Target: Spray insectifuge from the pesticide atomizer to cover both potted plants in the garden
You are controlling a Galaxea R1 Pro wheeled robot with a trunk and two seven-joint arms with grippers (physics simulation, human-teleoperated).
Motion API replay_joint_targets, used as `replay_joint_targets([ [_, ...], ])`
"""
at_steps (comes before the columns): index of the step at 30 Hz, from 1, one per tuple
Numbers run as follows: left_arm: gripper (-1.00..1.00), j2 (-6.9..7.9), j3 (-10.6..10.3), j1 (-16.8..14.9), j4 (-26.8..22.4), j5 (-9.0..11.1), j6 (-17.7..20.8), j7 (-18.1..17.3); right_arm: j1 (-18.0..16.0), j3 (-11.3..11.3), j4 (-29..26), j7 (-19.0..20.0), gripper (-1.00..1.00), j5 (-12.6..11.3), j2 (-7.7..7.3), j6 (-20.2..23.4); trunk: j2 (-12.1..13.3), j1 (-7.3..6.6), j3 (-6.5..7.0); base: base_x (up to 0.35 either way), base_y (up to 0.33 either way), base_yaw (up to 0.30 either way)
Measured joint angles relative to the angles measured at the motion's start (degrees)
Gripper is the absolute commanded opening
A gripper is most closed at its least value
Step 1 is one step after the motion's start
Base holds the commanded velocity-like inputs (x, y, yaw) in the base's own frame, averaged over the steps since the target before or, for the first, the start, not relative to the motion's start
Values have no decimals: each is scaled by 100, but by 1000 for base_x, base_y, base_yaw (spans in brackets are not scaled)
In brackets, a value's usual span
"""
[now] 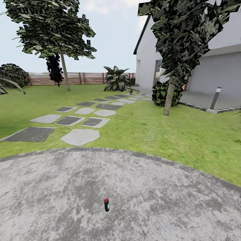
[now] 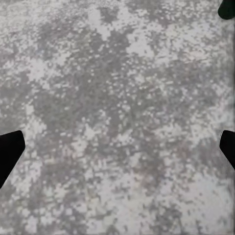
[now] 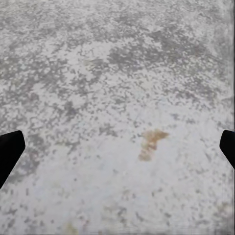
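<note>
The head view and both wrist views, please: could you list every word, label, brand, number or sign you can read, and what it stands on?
None can be read.
The pesticide atomizer, dark with a red cap, stands on the grey paved patio; it is too small to show any label.
The house wall and the wooden fence carry no lettering.

Head camera high, facing forward and down over patio toward lawn; both wrist cameras close, facing down — shared: same grey paving.
</note>
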Motion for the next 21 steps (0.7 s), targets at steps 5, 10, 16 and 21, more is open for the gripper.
replay_joint_targets([
  [5,100,-67,-49,-400,-188,-61,73,-39,-111,5,-378,-8,100,8,-6,6,0,0,2,0,0,-6],
  [10,100,-77,-73,-1283,-212,-228,173,-54,-979,6,-735,-8,100,21,-6,57,0,0,2,0,0,0],
  [16,100,-76,-74,-1736,-212,-339,531,-34,-2174,-1,-382,-67,100,8,-9,455,0,0,1,0,0,0],
  [21,100,-46,-78,-1748,-212,-340,526,-22,-2415,0,-299,-108,100,5,-57,1052,0,0,0,0,0,0],
])
